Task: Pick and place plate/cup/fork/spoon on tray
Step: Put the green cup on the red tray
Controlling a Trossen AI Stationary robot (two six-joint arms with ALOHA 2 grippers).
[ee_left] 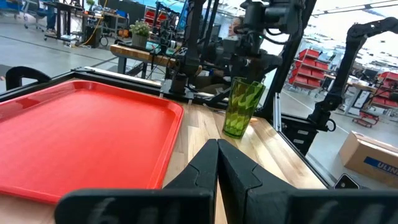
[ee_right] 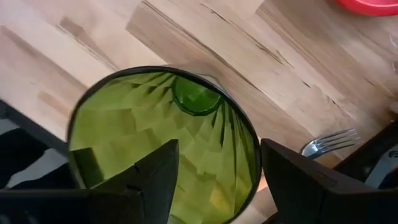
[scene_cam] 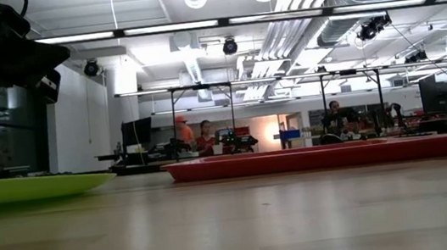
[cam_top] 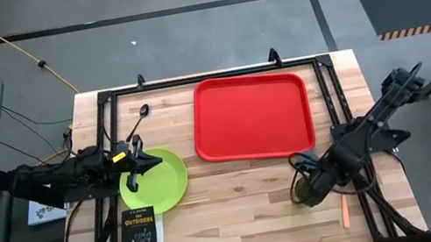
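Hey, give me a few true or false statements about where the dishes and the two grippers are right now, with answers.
1. The tray has nothing on it. True.
2. The right gripper straddles the cup. True.
3. The plate lies on the tray. False: it rests on the table, left of the tray.
4. The left gripper is over the spoon. False: it is at the plate.
5. The fork lies on the table near the cup. True.

the table is made of pale wood planks with visible grain. the tray is seen as smooth red plastic with a slight sheen. the cup is formed of translucent, faceted green plastic. the fork tines are shown as shiny metal.
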